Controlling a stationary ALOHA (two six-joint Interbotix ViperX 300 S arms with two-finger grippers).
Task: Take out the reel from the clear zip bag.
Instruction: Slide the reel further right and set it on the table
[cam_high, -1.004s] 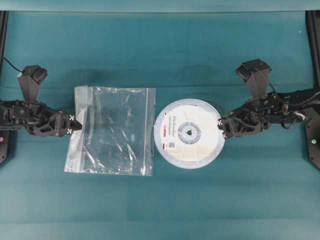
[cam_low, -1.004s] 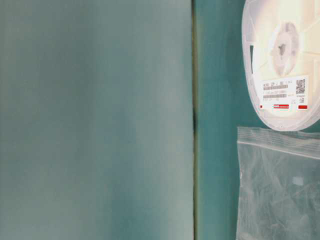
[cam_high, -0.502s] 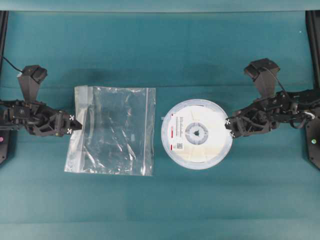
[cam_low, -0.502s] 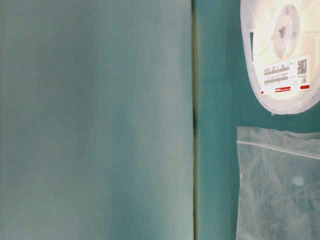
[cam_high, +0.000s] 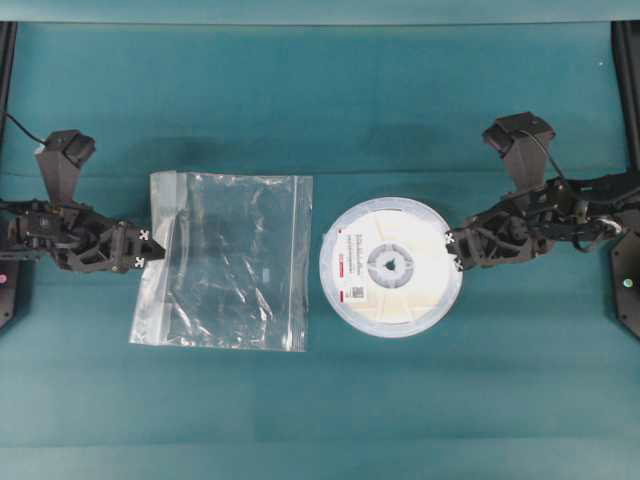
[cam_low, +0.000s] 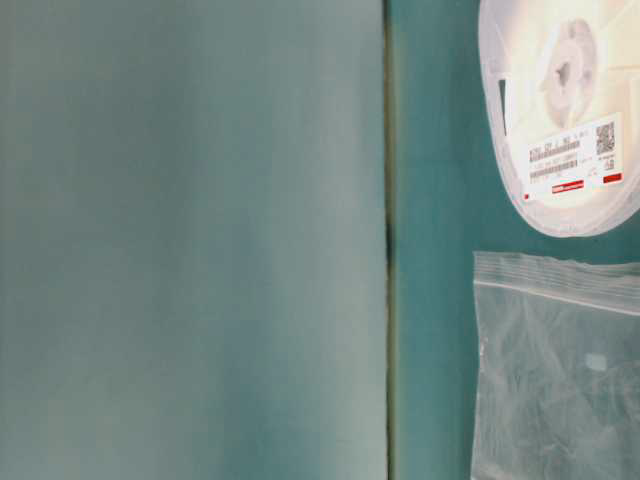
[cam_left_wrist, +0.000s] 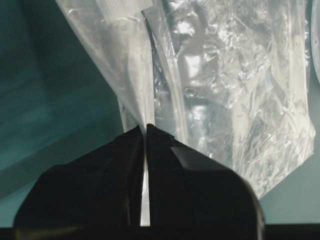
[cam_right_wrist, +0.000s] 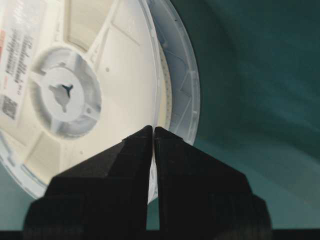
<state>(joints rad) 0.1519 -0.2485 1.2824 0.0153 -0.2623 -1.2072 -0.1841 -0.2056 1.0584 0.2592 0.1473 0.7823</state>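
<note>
Reel is fully clear of the bag. Left tool pinches the bag edge, right tool clamps the rim. Next I'd guess: set it down, release.

A teal cloth covers the table (faint creases across it).

Robot lab bench: teal mat, two mounted arms.

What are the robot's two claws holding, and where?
Left end effector pinches the bag at its left edge. Right end effector pinches the reel at its right rim.
</note>
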